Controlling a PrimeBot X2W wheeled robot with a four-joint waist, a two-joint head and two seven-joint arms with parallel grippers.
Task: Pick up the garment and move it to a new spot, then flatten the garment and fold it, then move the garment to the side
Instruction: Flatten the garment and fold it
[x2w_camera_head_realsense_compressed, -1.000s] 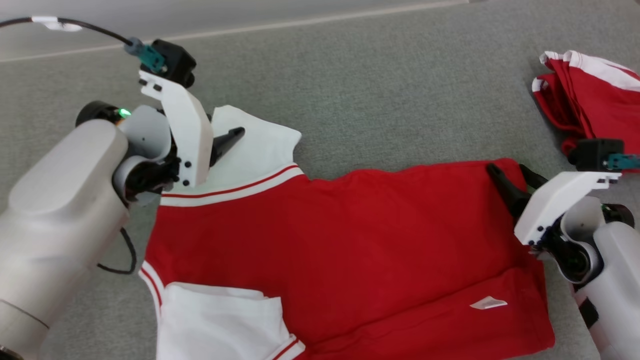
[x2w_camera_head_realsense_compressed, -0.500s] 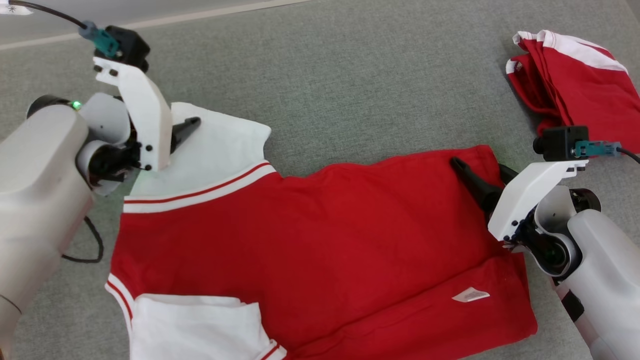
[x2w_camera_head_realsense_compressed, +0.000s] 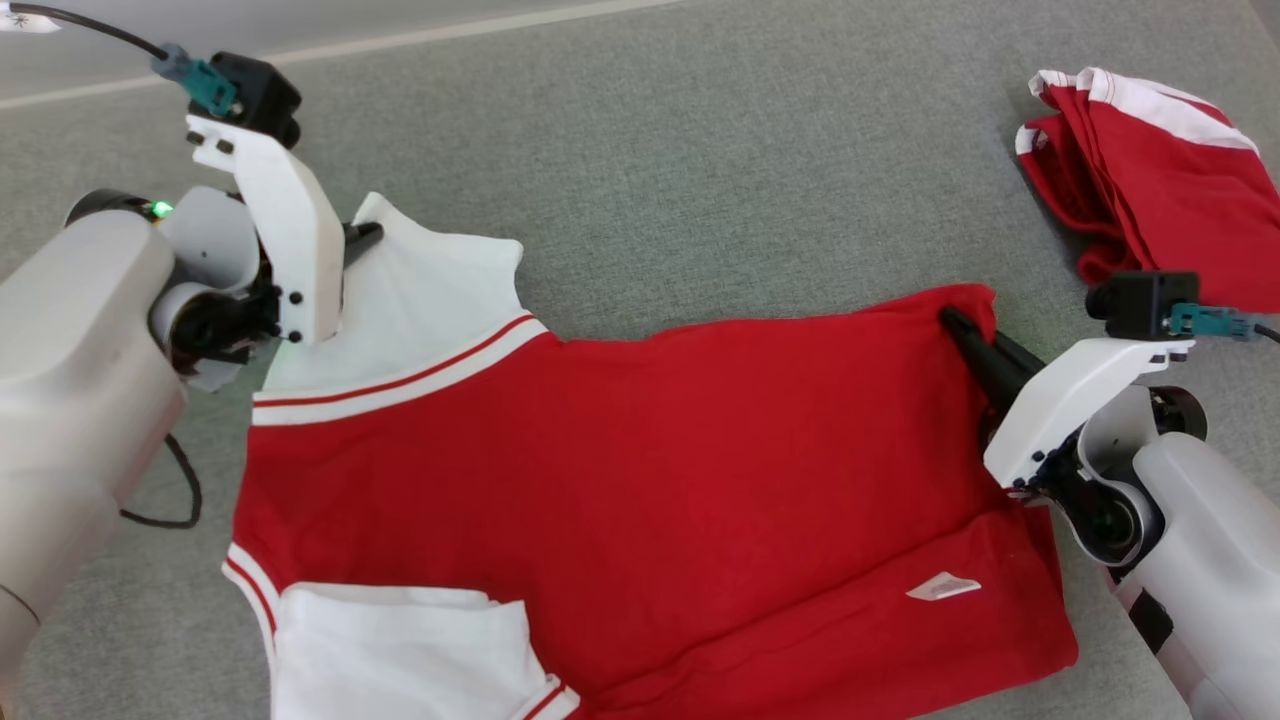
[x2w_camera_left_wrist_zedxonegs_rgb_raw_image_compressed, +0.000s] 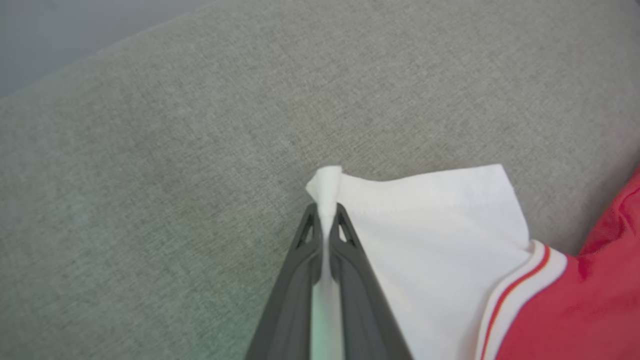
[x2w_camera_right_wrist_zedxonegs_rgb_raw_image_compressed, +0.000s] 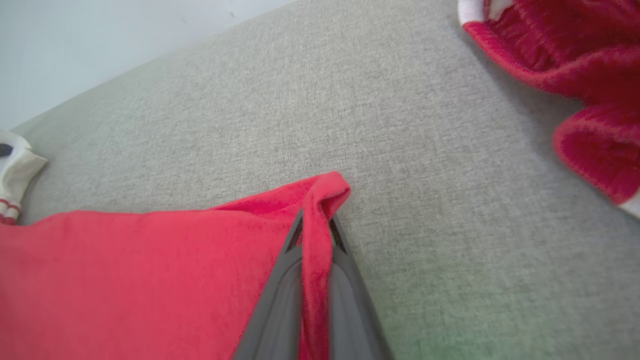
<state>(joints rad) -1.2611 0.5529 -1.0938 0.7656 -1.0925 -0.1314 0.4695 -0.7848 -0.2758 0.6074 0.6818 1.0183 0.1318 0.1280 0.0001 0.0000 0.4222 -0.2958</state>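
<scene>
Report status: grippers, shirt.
Left gripper shut on shirt sleeve. Right gripper shut on its hem corner. Second shirt lies far right, not in the way.

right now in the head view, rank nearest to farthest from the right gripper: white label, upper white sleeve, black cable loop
From the right gripper, shut on the red shirt:
1. white label, just below it, on the shirt's right fold.
2. white sleeve, across the shirt at upper left, pinched by the left gripper.
3. black cable loop, far left, past the shirt's edge.
</scene>
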